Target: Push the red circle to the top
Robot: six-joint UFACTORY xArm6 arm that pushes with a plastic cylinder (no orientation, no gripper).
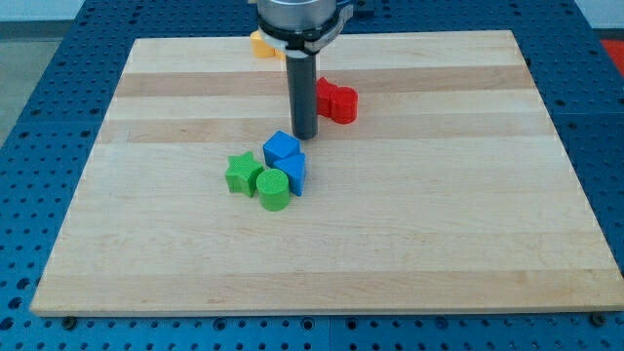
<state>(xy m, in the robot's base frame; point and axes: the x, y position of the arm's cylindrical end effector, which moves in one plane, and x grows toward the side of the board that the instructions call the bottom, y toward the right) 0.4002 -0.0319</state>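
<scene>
Obs: pale wooden board counter (pixel 409 244) on a blue perforated bench. Arm carries no claw, so nothing opens, closes or is held; it ends in a straight dark rod, and my tip (pixel 305 136) rests on the board just above centre of frame.

Blocks near the tip: a red plastic block (pixel 337 102) lies just to the right of the rod and slightly above the tip. Outline looks round; I take it to be the red circle, but a second, pointed red piece shows between it and the rod. Whether rod and pointed piece touch cannot be told.

Below the tip, close but apart: a blue cube-like block (pixel 282 149), a second blue angular block (pixel 293 171) touching it, a green star-shaped block (pixel 243 174) at lower left of the group, and a green cylinder (pixel 274 189) at the bottom. A yellow-orange block (pixel 261 44) sits at the top edge, partly hidden by the arm.

Handling judgement: the round red piece looks small, rigid and light; it should slide easily on smooth wood. A curved flank will tend to roll off an off-centre push. Best contact is the middle of its lower side, driving straight toward the top of frame. The tip now sits left of that point
</scene>
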